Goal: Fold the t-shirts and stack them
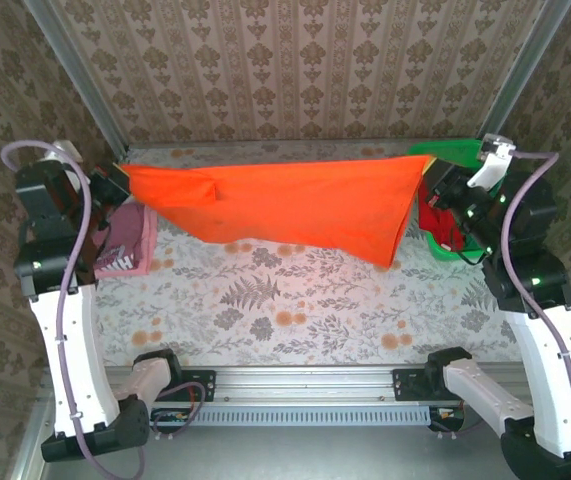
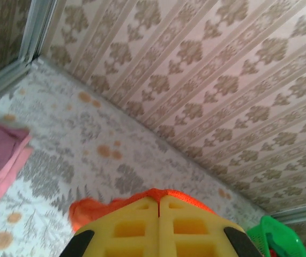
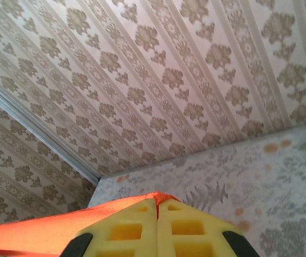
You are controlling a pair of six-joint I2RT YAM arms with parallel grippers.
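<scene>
- Patterned wallpaper [image 1: 295,70] closes in the back and sides, and a flower-print table [image 1: 295,300] lies under both arms.
- My left gripper [image 2: 158,202] has its jaws pressed together on one corner of the orange shirt [image 1: 285,205]. A little cloth bunches out just past the fingertips.
- My right gripper [image 3: 156,201] is clamped the same way on the opposite corner, with the orange cloth running off to the left of its jaws.
- The shirt hangs between the two sets of jaws as a wide sheet above the table, its lower edge sagging below the line from jaw to jaw. I judge it is held like this to pull it flat before it is laid down for folding.
- Below and just beside the left jaws, a pink-maroon shirt [image 1: 125,240] lies on the table and looks folded. I take it as the start of the stack, set to the side so the middle is free.
- Just past the right jaws sits the green basket [image 1: 445,150] with a red shirt [image 1: 433,222] in it, not yet folded.
- As I see it, the next move needs both grippers to come down evenly, or the sheet will land skewed.
</scene>
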